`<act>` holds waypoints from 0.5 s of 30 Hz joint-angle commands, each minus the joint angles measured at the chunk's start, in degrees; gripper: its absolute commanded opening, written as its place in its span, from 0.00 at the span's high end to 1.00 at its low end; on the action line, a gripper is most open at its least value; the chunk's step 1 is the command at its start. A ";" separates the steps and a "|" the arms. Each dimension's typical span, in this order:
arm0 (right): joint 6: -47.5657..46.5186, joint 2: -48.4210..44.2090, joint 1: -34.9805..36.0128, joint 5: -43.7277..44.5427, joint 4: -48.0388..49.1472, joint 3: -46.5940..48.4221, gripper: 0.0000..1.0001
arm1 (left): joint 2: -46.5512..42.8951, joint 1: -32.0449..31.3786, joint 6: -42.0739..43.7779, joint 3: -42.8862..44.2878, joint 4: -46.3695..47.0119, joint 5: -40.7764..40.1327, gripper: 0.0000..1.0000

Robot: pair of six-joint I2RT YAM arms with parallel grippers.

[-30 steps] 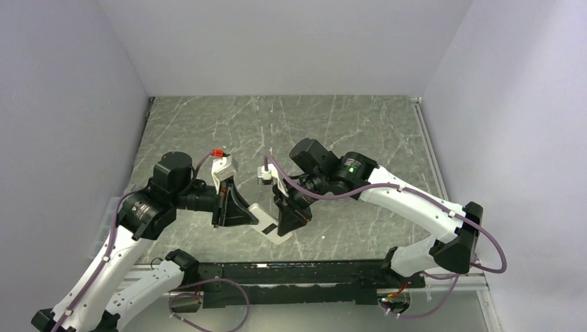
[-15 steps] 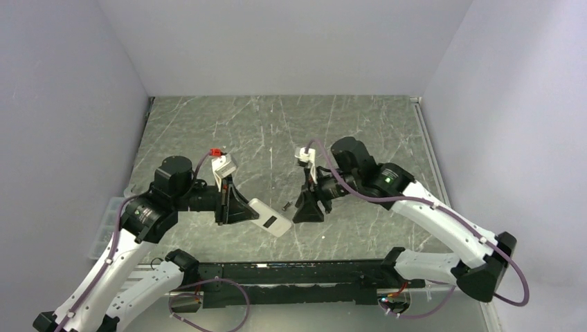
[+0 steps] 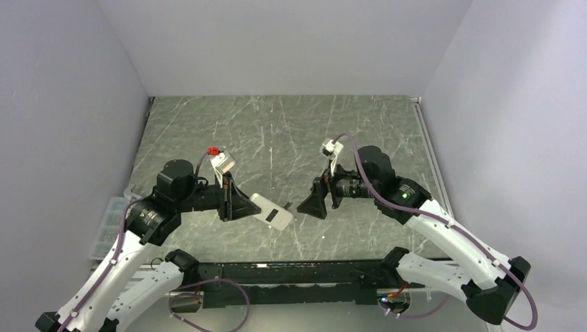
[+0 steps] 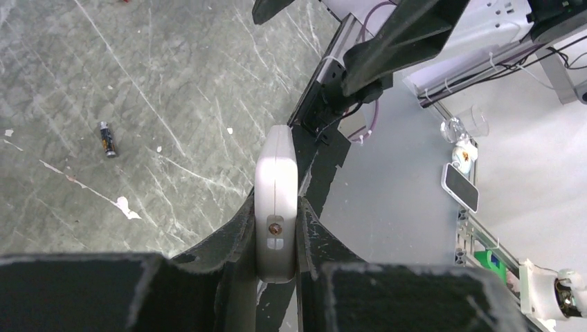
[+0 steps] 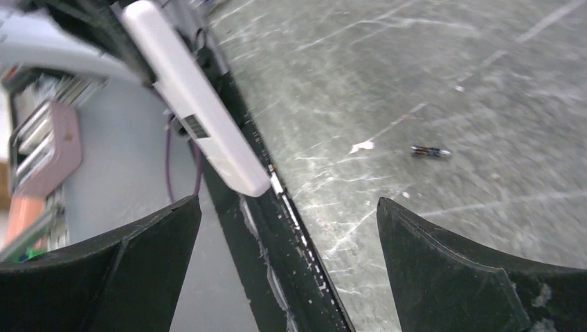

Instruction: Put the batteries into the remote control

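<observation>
My left gripper [image 3: 248, 206] is shut on one end of the remote control [image 3: 273, 214], a flat white handset held above the table with its white back and dark rectangular mark facing up. In the left wrist view the remote control [image 4: 275, 187] stands edge-on, squeezed between both fingers of the left gripper [image 4: 275, 232]. A small dark battery [image 3: 286, 205] lies loose on the table beside the remote's free end; the same battery [image 4: 107, 139] [image 5: 430, 151] shows in both wrist views. To the right of it my right gripper [image 3: 304, 207] [image 5: 289, 202] stands wide open and holds nothing.
A clear plastic box [image 3: 107, 223] sits off the table's left edge. The black frame rail [image 3: 297, 266] runs along the near edge. Small white specks [image 4: 127, 205] dot the marble tabletop [image 3: 277, 131]. Grey walls enclose three sides.
My right gripper has opened and drawn back to the right, away from the remote. A battery now lies on the table. My left gripper still holds the remote, shifted slightly.
</observation>
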 commanded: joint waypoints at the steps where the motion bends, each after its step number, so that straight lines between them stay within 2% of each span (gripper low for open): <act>1: 9.06 -3.27 -0.66 14.07 3.61 -2.90 0.00 | -1.46 0.01 -3.74 -0.83 5.77 -2.04 1.00; 5: 10.63 -3.54 -0.86 14.14 4.31 -4.75 0.00 | -2.07 0.01 -6.54 -2.14 8.48 -2.72 1.00; 11: 15.54 -7.09 -0.86 10.88 11.87 -9.96 0.01 | -3.33 0.01 -10.95 -4.15 11.43 -6.39 1.00; 15: 20.00 -8.78 -0.71 12.11 15.78 -12.66 0.08 | -5.16 0.01 -13.29 -5.03 11.59 -10.62 1.00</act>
